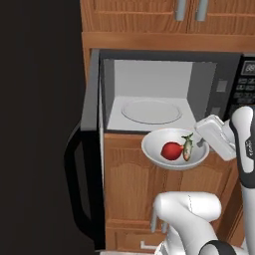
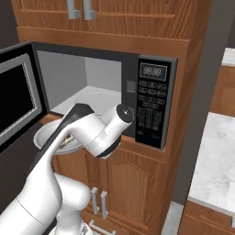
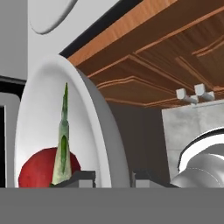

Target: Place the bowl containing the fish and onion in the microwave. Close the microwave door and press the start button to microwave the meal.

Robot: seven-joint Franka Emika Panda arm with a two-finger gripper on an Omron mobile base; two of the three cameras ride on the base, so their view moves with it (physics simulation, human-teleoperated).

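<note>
Gripper (image 3: pixel 113 175) clamps the bowl (image 1: pixel 174 148) by its rim: in the hand view one fingertip (image 3: pixel 81 177) sits inside the wall, the other outside, with the bowl wall (image 3: pixel 94 131) running up between them. In the left base view the hand comes in from the right and meets the bowl's right edge, near the fish's head end.

Bowl is held in the air, roughly level, just in front of and slightly below the open mouth of the microwave (image 1: pixel 164 89), over the wooden cabinet front (image 1: pixel 134 189). It isn't inside yet; the pale grey cavity floor with its round turntable (image 1: pixel 152 111) sits behind and above the bowl.

Contents: onion (image 1: pixel 171 150) at bowl centre, fish (image 1: pixel 188 147) just beside it on the right, touching or nearly so, tail pointing up and back. Hand view has the same pair, fish (image 3: pixel 63 140) lying against the onion (image 3: pixel 41 168).

Microwave door (image 1: pixel 89 149) is swung fully open to the left, curved black handle bar (image 1: pixel 74 184) on its outer face. From the right base view the door window (image 2: pixel 16 101) faces the camera, the keypad strip (image 2: pixel 151 108) runs down the microwave's right side under a digital display, and the arm's forearm and wrist cover most of the bowl (image 2: pixel 43 135).

Upper cabinets (image 1: pixel 169 15) above, a marble counter (image 2: pixel 215 156) off to the right.
</note>
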